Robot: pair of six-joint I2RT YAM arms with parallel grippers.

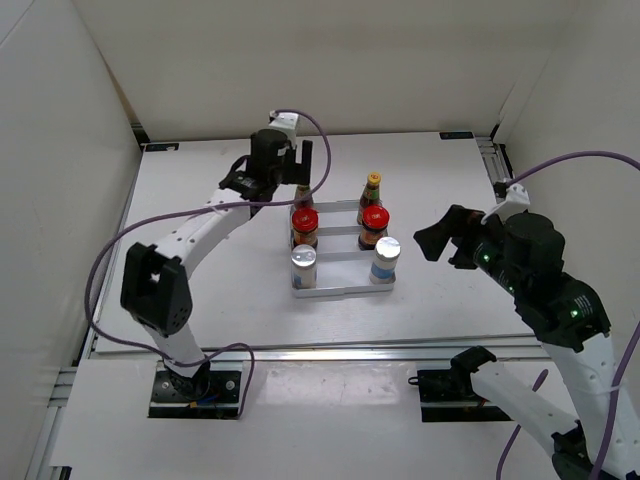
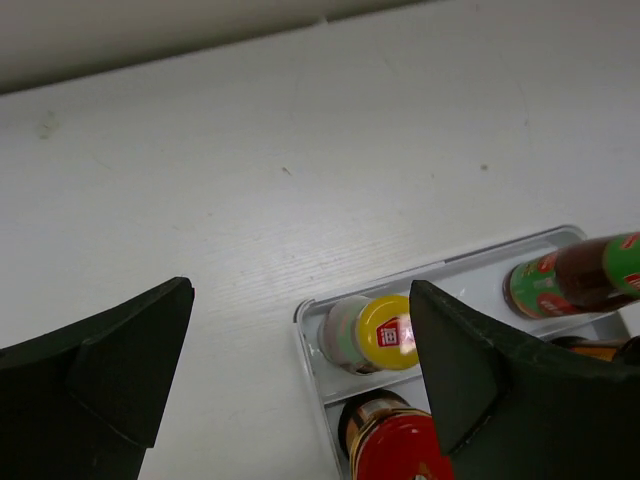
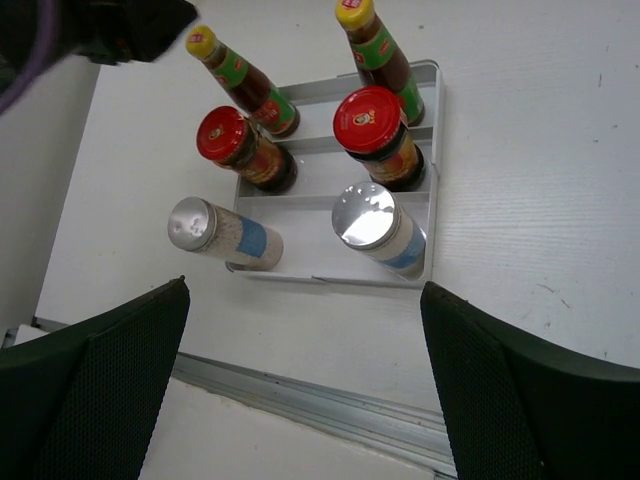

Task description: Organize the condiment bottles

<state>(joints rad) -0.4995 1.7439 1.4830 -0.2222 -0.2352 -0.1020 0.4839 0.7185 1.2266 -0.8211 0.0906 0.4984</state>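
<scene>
All six condiment bottles stand in the white ridged tray (image 1: 340, 291). At the back are two dark-red sauce bottles with yellow caps (image 3: 240, 80) (image 3: 380, 50). In the middle are two red-lidded jars (image 3: 240, 145) (image 3: 375, 130). At the front are two silver-topped shakers (image 3: 215, 235) (image 3: 375, 225). My left gripper (image 1: 302, 172) is open and empty, hovering over the back-left sauce bottle (image 2: 385, 332), which sits by its right finger (image 2: 480, 370). My right gripper (image 1: 440, 235) is open and empty, right of the tray and above the table.
A metal rail (image 3: 330, 400) runs along the table's near edge in front of the tray. White walls enclose the table on the left, back and right. The left arm (image 3: 90, 25) shows at the top left of the right wrist view.
</scene>
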